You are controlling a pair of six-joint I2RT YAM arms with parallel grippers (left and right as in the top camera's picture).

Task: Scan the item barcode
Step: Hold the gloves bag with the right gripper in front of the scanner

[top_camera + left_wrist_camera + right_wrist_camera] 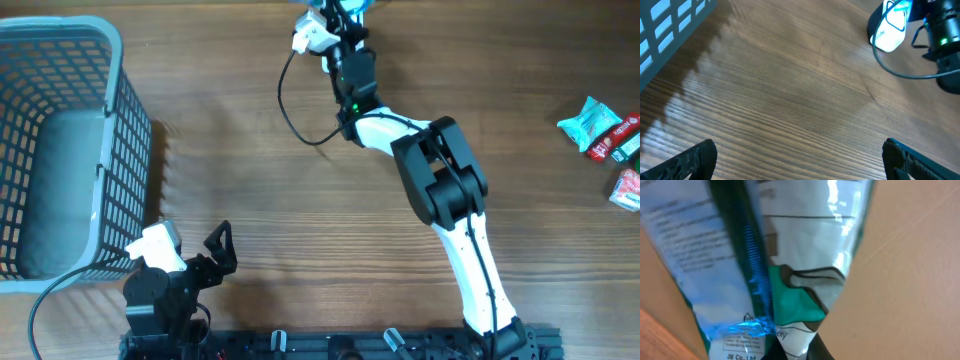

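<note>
The packet (pixel 790 255) at the right gripper (pixel 338 18) is showing white film with a green panel, dark lettering and a blue-lit seam. The table (pixel 250 190) beneath is displaying brown wood grain. Beside the black left gripper (pixel 222 250), the basket (pixel 60 130) is presenting a grey lattice. Right of the white-and-black right arm (pixel 440 170), small packets (pixel 600 128) are showing teal and red.

On the packet (pixel 805 255) seen in the right wrist view, "JM Co., Ltd" is printed in dark letters at the lower left edge. Just above it, a small triangular mark is seen, but its content cannot be made out. The letters "oly" are read near the green patch, the rest of the word being cut off. A block of fine print at the upper left is too blurred to be read. Lettering on the wrappers (pixel 610 135) in the overhead view is too small to be read.
</note>
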